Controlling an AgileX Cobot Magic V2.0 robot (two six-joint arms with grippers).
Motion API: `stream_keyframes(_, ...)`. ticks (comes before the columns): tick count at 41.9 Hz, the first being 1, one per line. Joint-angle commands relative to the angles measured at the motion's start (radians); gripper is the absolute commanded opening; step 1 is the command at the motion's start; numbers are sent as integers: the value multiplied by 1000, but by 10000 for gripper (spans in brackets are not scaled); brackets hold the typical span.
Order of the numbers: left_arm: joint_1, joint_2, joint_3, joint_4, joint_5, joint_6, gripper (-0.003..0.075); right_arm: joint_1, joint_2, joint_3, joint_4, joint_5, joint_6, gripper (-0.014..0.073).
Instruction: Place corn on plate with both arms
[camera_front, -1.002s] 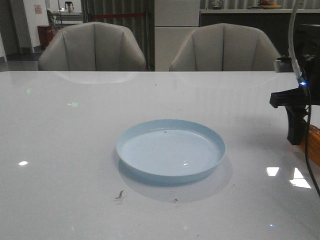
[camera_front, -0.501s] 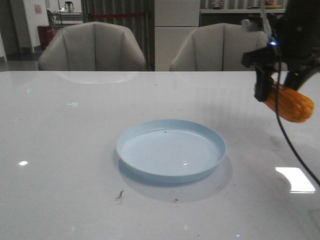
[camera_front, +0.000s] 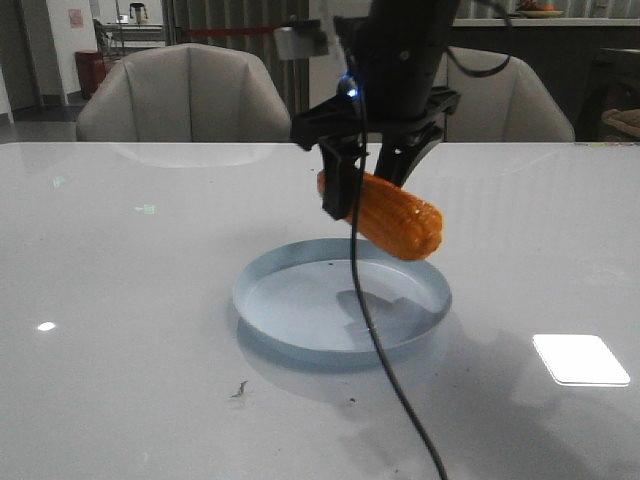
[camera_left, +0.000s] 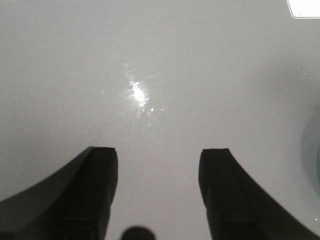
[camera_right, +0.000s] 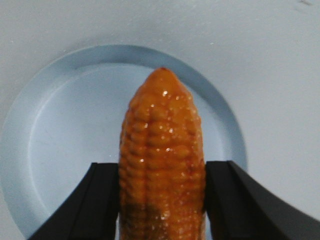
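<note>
My right gripper is shut on the orange-yellow corn and holds it in the air above the pale-blue plate, tip tilted down. In the right wrist view the corn sits clamped between the two dark fingers, with the plate below it. My left gripper is open and empty over bare white table; it does not show in the front view. A sliver of the plate's rim shows at the edge of the left wrist view.
The white glossy table carries only the plate. Two grey chairs stand behind its far edge. A black cable hangs from the right arm across the plate toward the front. A bright light patch lies at the right.
My right arm has carried the corn from the table's right side, up and left, to a spot over the plate. The plate has not moved.
</note>
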Motion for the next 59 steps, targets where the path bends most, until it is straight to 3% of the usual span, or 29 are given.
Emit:
stream_keyframes(1, 2, -28, -28, -4, -59, -2, 428, 20, -24, -35, 0, -30, -13, 258)
stream_keyframes(8, 2, -28, -28, -4, -41, -2, 428, 26, 21, -36, 17, -30, -13, 292)
stream_keyframes(15, 2, -28, -28, -4, -41, -2, 428, 26, 48, -36, 24, -25, 12, 519)
stream_keyframes(19, 2, -28, -28, -4, -41, -2, 428, 26, 48, -44, 30, -31, 28, 594)
stream_keyframes(31, 2, -28, -28, -4, -39, -2, 428, 15, 26, -216, 29, 26, 46, 591)
stream_keyframes(41, 2, -28, -28, -4, -37, -2, 428, -69, -100, -368, 29, 83, 111, 591)
stream_keyframes(52, 2, -28, -28, -4, -37, -2, 428, -239, -311, -337, 29, 118, 111, 591)
stream_keyframes(59, 2, -28, -28, -4, -41, -2, 428, -372, -435, -187, 29, 108, 111, 591)
